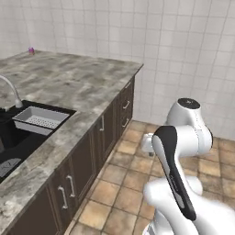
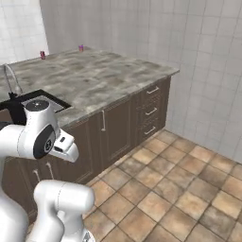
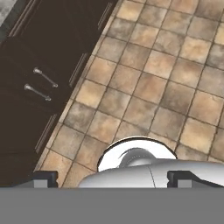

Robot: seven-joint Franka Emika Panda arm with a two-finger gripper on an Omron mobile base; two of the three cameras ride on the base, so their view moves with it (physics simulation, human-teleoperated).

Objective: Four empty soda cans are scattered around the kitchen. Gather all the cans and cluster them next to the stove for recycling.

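Peeking over the far edge of the grey counter [image 2: 104, 75], two cans read as mere specks: a purple can [image 2: 81, 47] by the back wall and a dark red can [image 2: 43, 55] to its left, labels too small for you to make out. Open tiled floor [image 2: 179, 189] stretches right of the dark cabinets [image 2: 118, 125]. Your arm [image 1: 176, 151] is folded low, its gripper [image 3: 111, 178] aimed at the floor, jaws spread wide and empty. The sink [image 1: 18, 133] is cut off at left.

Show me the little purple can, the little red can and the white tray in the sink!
Small purple soda can [image 2: 81, 47]: right base view, on its side wall.
Small dark red soda can [image 2: 42, 55]: right base view, on its body.
White perforated plastic sink tray [image 1: 23, 116]: left base view, on its near rim.
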